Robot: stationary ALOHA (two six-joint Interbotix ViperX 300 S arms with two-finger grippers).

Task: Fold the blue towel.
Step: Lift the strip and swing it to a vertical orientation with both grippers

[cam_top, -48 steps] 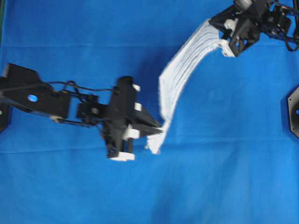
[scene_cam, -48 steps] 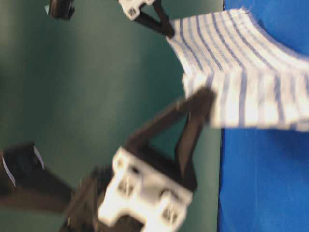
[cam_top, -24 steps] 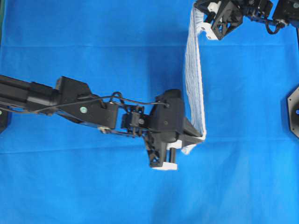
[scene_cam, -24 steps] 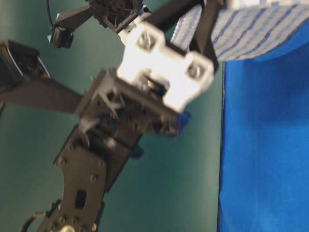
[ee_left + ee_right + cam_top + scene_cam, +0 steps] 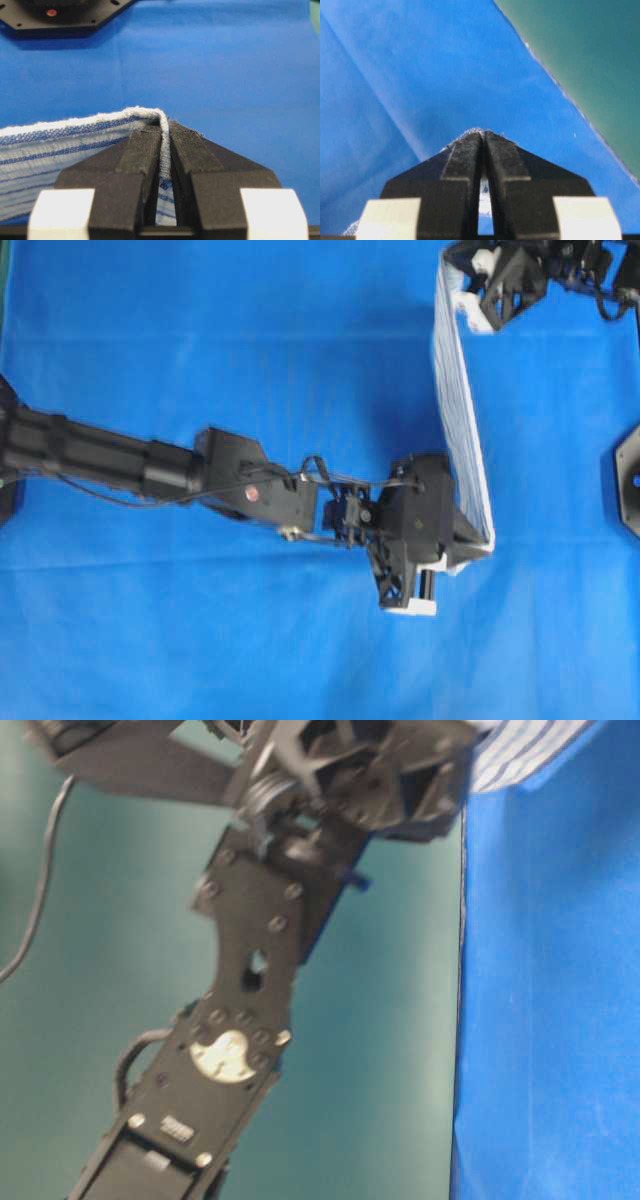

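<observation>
The blue-striped white towel (image 5: pixel 462 410) hangs stretched in the air between the two arms, edge-on from above, over the blue table covering (image 5: pixel 200 340). The left gripper (image 5: pixel 472 546) is clamped on one corner (the wrist view shows the striped hem (image 5: pixel 164 145) pinched between its fingers), and the right gripper (image 5: pixel 463 287) is closed on the opposite end at the far side. No fold shows yet. Judging from this, the towel is lifted and pulled taut; laying it down, doubling it over and releasing remain.
</observation>
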